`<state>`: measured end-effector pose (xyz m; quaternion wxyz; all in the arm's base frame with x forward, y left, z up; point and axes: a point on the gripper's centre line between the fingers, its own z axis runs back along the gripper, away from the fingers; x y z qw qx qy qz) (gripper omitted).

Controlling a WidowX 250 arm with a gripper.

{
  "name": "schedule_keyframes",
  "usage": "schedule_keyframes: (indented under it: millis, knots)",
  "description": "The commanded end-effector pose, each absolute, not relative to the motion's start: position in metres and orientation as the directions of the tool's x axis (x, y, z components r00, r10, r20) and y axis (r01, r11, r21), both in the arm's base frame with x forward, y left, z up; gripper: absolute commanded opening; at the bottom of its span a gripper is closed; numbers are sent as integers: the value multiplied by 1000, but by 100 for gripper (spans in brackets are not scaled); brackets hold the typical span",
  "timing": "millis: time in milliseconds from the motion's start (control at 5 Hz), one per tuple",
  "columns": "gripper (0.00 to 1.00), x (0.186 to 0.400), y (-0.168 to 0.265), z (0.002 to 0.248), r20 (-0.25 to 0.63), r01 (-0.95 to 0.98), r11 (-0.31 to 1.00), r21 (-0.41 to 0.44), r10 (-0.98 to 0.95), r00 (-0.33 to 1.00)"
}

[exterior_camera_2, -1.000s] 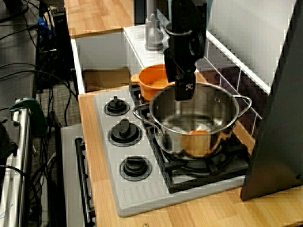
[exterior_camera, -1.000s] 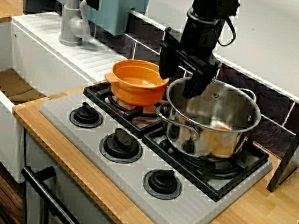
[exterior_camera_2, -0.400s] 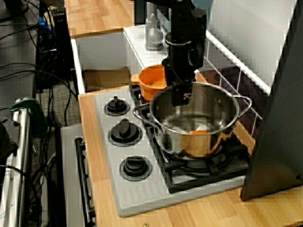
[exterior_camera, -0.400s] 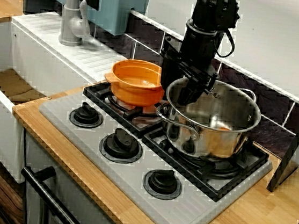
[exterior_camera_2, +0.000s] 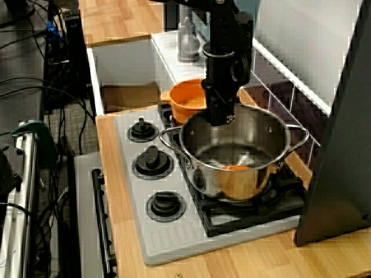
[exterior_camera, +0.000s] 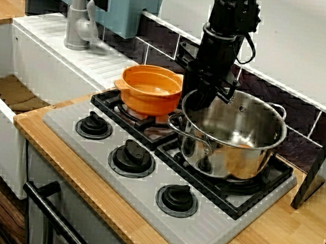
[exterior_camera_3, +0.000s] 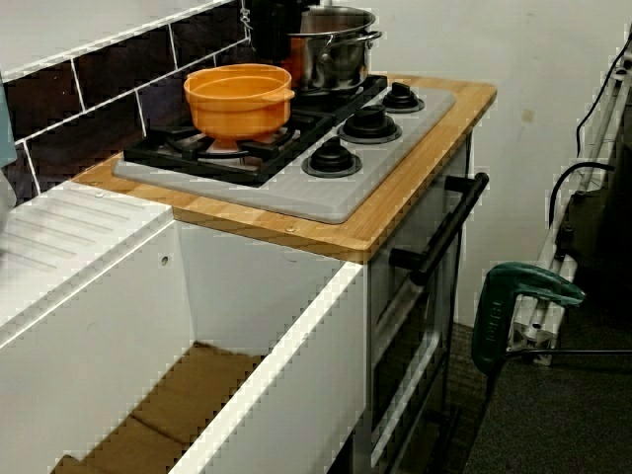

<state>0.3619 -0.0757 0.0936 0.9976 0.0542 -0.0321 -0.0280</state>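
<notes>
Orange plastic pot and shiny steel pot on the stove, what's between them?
The black gripper, clamped on the rim of the shiny steel pot, beside the orange plastic pot; the view from the front shows it.

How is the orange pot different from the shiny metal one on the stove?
The steel pot is bigger and deeper than the orange pot. The steel pot is mirror-shiny; the orange pot is matte. The gripper clamps the steel pot's rim; the orange pot stands untouched. Both sit lidless on the stove.
</notes>
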Motion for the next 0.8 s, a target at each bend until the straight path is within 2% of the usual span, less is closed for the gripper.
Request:
schedule_keyframes:
  millis: [0,600]
  knots:
    - [0,352,-73,112,73,91,994,66,-96,993]
    - [0,351,-75,130,-15,179,983,-50,-180,984]
